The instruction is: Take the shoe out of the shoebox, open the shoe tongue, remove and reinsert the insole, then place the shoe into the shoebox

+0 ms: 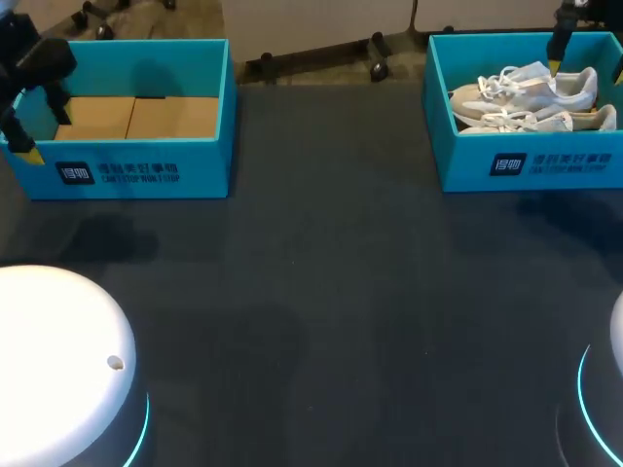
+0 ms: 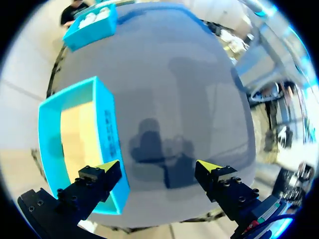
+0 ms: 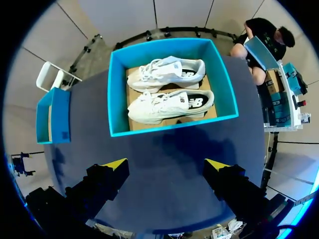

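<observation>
The whole middle of the table [image 1: 331, 292] is wide open, only the teal walls of the left shoebox [image 1: 146, 170] upper left and right shoebox [image 1: 526, 165] upper right block a low pass, and two shoes [image 1: 526, 92] pretty much fill the right one's floor.

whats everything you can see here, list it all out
left shoebox: 1, blue, far left of the table, no shoe in it, brown cardboard floor
right shoebox: 1, blue, far right of the table
shoes: 2, white with laces, lying side by side in the right shoebox
table: 1, dark, under both boxes
left gripper: 1, black with yellow tips, open, holding nothing, by the left shoebox
right gripper: 1, black with yellow tips, open, holding nothing, the right shoebox ahead of it
</observation>
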`<state>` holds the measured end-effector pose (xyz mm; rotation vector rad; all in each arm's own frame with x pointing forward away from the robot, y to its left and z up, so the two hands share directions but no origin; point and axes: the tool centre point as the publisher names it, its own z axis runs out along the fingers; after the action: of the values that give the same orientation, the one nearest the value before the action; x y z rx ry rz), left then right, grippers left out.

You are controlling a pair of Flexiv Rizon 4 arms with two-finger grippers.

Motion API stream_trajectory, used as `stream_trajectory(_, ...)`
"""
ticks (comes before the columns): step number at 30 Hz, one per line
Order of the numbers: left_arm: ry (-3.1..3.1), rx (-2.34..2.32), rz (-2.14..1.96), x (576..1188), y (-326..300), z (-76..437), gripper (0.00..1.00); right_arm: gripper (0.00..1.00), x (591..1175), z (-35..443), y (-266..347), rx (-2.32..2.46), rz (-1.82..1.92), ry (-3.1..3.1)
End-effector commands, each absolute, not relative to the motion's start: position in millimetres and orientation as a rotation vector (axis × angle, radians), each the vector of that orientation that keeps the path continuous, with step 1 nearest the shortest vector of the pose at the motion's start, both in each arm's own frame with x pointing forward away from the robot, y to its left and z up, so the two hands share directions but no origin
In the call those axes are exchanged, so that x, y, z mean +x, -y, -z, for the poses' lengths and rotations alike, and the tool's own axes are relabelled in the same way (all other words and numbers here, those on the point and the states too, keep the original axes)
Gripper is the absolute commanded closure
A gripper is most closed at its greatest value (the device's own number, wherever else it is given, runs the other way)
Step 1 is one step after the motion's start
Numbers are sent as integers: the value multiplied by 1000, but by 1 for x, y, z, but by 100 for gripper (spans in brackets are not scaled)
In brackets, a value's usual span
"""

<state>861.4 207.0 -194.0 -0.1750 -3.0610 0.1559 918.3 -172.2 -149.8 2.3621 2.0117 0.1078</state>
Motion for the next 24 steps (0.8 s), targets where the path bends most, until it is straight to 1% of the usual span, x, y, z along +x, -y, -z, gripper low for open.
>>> stream_trajectory(1, 3173, 1016, 59, 859, -214, 194, 0, 0, 918, 150, 173, 2362, -111, -2010)
stream_trajectory(13, 3173, 1016, 59, 859, -214, 194, 0, 0, 918, 150, 173, 2362, -111, -2010)
stream_trajectory(14, 3099, 1161, 127, 864, -207, 197, 0, 0, 918, 150, 173, 2362, -111, -2010)
stream_trajectory(16, 3028, 1301, 199, 867, -201, 202, 0, 0, 918, 150, 173, 2362, -111, -2010)
stream_trajectory(24, 2677, 1581, 267, 886, -216, 198, 0, 0, 918, 150, 173, 2362, -111, -2010)
